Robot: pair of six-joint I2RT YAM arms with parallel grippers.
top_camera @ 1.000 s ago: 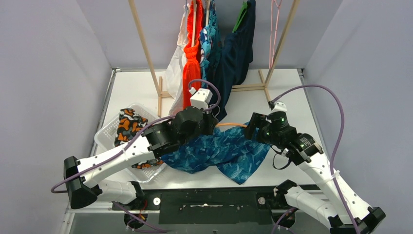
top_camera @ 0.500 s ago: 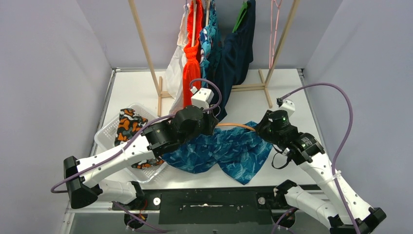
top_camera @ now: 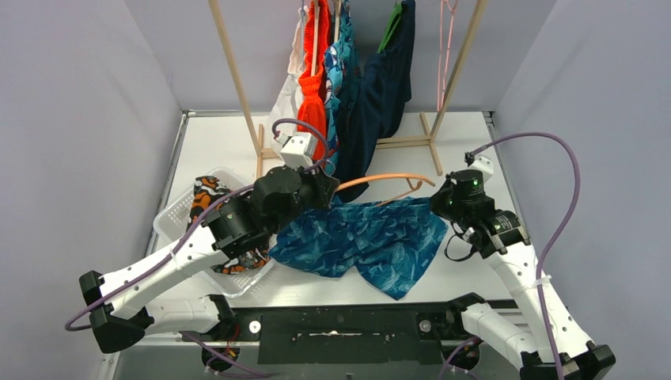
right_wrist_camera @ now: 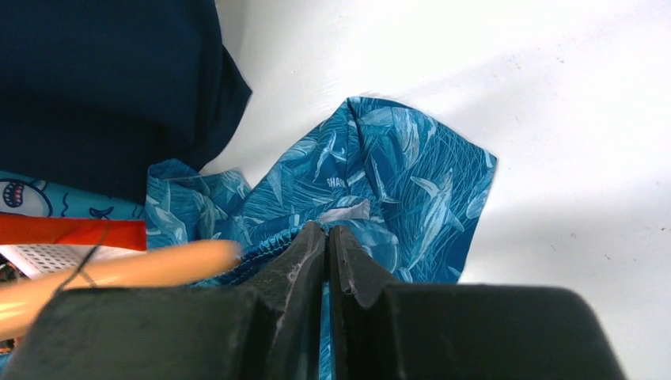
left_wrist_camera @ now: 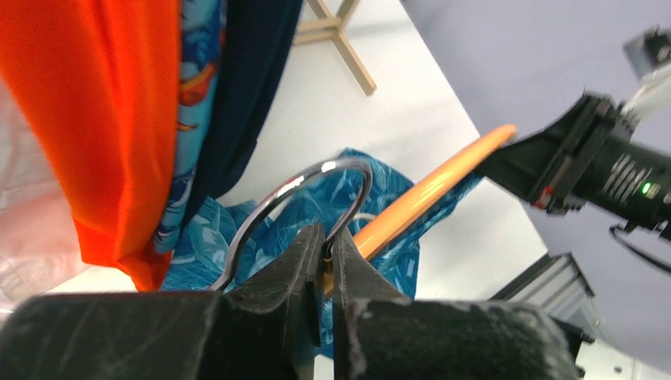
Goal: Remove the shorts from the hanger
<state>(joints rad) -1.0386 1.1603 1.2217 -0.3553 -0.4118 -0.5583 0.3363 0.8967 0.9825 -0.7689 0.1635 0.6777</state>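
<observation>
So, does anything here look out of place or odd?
The orange hanger is off the wooden rack, held tilted by its metal hook in the left fingers; the blue patterned shorts hang by their waistband from the right fingers.

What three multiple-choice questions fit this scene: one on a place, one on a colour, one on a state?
1. Where are the camouflage shorts?
A) in the white basket
B) on the rack
C) on the bare table

2. What colour is the hanger that the left end effector holds?
A) black
B) orange
C) yellow

3. What is the state of the right end effector?
A) open
B) shut on the blue patterned shorts
C) shut on the hanger

Answers: 1 A, they lie inside the basket; 2 B, its bar is orange; 3 B, it pinches their waistband.
</observation>
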